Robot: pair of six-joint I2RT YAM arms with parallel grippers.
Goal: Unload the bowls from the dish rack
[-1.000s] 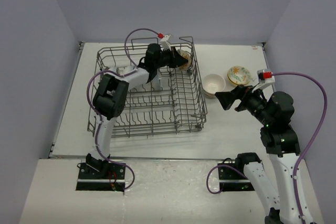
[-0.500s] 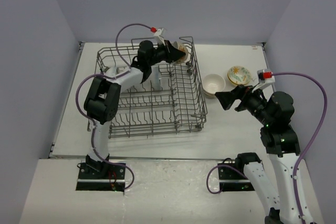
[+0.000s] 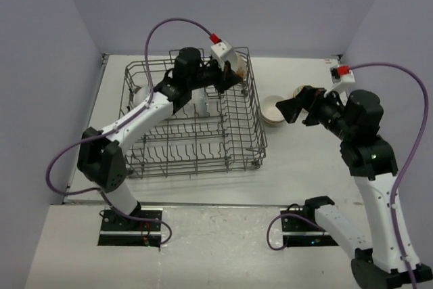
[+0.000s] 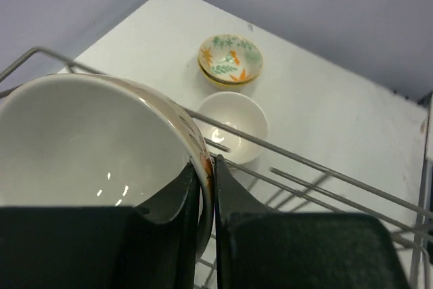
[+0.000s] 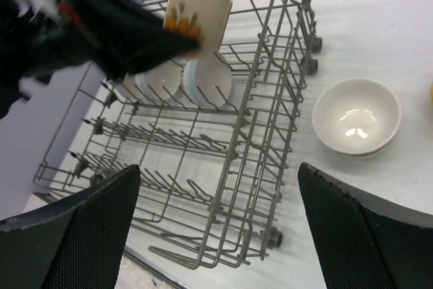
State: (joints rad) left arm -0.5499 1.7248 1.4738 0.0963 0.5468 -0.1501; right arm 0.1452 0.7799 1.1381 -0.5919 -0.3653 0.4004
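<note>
**A:** What sits nearest the arm bases?

**B:** The dish rack (image 3: 193, 141). It stands left of centre on the white table (image 3: 304, 160), in front of the left arm.

**A:** And the right gripper?

**B:** The right gripper (image 3: 289, 108) hangs over the table to the right of the rack and points toward it. Its jaws are spread wide with nothing between them.

**A:** Any bowls inside the rack?

**B:** Yes, at least two upright white bowls (image 5: 206, 80). They stand on edge between the tines in the far half, side by side.

**A:** What is on the table itself?

**B:** A plain white bowl (image 5: 356, 116) rests mouth up just beside the rack's right side. It lies between the rack and the right gripper.

**A:** Where is the left gripper?

**B:** The left gripper (image 4: 206, 181) reaches across to the rack's far right corner. Its jaws are clamped on the rim of the patterned bowl (image 4: 88, 140), with one finger inside and one outside.

**A:** How does that bowl sit?

**B:** It is tipped on its side and held above the rack's top rail, clear of the tines. The outside is tan with orange marks and the inside is cream.

**A:** Is there anything farther back?

**B:** A floral bowl (image 4: 230, 61) sits mouth up on the table, just beyond the plain white bowl. I cannot tell whether the two touch. From above, the right arm covers it.
</note>
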